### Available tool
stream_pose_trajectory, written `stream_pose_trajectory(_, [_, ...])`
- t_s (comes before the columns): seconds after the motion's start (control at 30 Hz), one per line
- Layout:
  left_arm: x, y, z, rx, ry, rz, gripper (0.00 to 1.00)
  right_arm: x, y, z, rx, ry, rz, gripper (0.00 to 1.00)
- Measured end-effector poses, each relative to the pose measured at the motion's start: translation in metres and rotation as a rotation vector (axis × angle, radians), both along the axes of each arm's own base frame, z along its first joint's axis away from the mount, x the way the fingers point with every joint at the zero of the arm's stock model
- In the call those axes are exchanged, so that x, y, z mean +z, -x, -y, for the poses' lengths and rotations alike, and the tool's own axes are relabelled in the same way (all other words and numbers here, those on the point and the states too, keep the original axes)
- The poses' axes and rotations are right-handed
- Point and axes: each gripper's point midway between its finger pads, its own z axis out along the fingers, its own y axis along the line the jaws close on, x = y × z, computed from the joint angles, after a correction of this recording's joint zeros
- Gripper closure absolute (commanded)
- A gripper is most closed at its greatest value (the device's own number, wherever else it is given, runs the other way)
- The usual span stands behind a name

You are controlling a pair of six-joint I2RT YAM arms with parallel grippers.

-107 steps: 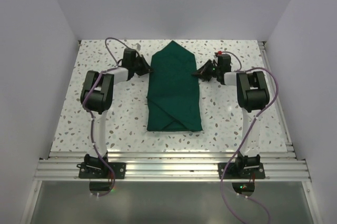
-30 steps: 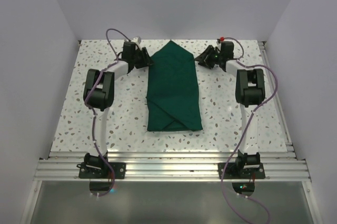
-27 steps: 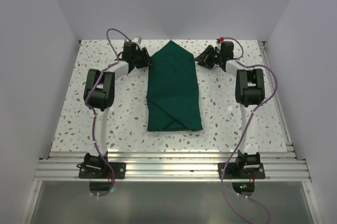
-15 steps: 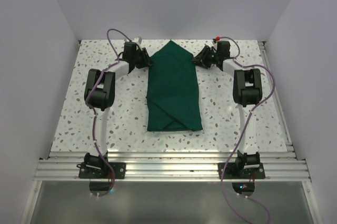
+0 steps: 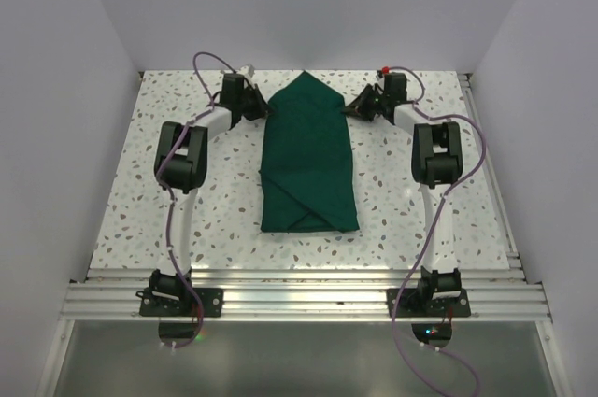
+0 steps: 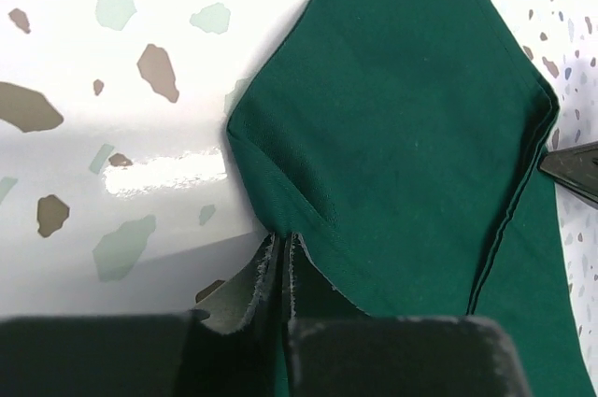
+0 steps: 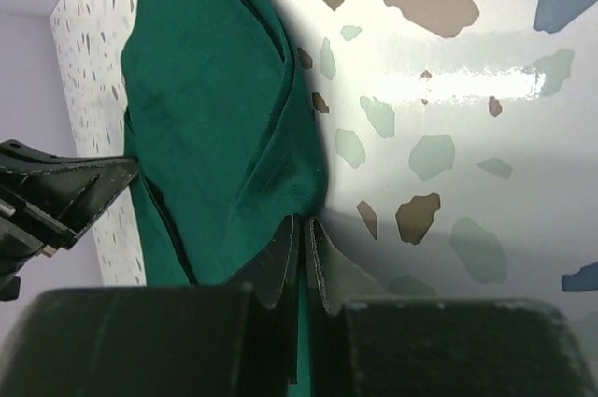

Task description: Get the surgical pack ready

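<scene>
Both arms stretch far over the counter [image 5: 215, 201], elbows up, wrists turned inward toward each other. The left tool [image 5: 265, 110] is clenched on the edge of the green cloth bundle [image 5: 308, 159], and the right tool [image 5: 349, 111] is pinched shut on the opposite edge. The bundle lies flat between the tools, its pointed end just beyond them and its folded body running back toward the arm bases.

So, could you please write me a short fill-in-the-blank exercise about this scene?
The folded cloth on the speckled table is dark ____. Its far end narrows to a ____. The left gripper is shut on the cloth's ____ edge, the right gripper on the opposite one.
Missing words: green; point; left.
</scene>
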Motion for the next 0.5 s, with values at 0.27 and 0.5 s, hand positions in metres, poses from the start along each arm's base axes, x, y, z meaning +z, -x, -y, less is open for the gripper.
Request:
stream_pose_trajectory(0.27, [0.0015,-0.0022,0.0035,-0.014,0.011,-0.006,1.00,0.0022,-0.0024,-0.0002,-0.003,-0.001,-0.011,1.00])
stream_pose_trajectory(0.5, [0.0022,-0.0009,0.0037,-0.022,0.017,-0.012,1.00,0.0034,-0.0018,-0.0015,-0.008,-0.016,-0.023,1.00])
